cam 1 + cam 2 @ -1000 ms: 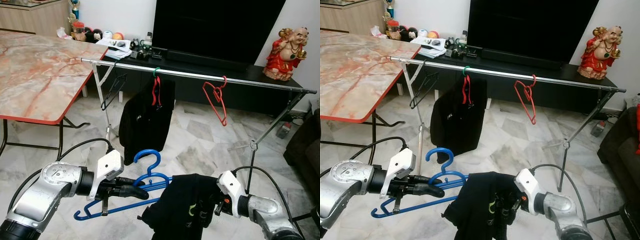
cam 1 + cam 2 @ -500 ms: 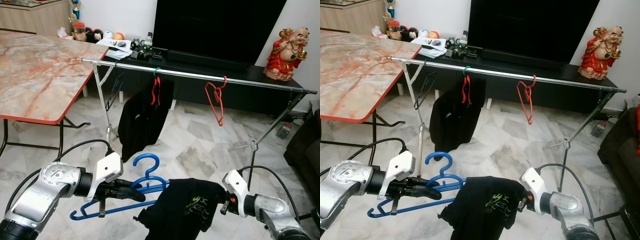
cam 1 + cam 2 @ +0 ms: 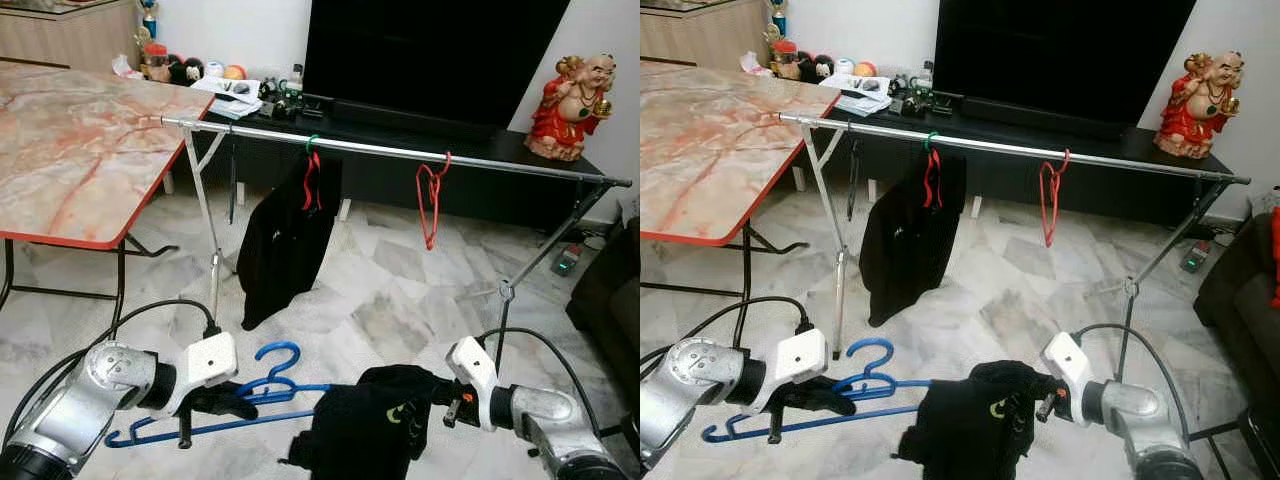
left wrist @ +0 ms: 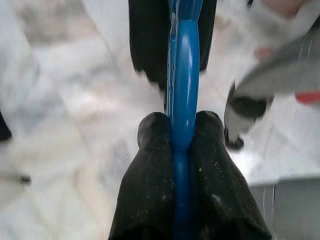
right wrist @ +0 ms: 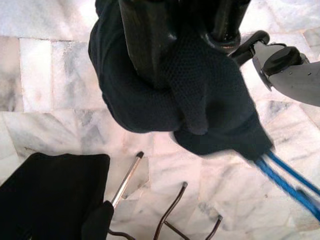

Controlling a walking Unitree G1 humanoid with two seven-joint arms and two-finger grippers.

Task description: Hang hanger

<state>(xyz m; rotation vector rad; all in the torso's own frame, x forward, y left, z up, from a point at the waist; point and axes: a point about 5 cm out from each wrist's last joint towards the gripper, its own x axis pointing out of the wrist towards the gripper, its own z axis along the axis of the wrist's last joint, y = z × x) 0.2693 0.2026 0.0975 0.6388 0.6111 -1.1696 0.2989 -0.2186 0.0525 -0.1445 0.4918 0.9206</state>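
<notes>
While three hangers occupy the rail, both grippers clamp one blue hanger with garment.

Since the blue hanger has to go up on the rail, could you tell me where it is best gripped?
Probably where the left gripper already clamps the blue hanger: its bare left shoulder bar, approached from the robot's left. The black garment drapes the right half, and the hook stays free for the rail.

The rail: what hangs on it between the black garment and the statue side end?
In the left eye view, one bare red hanger hangs on the rail, between the black garment and that end; the remaining stretch is bare.
</notes>
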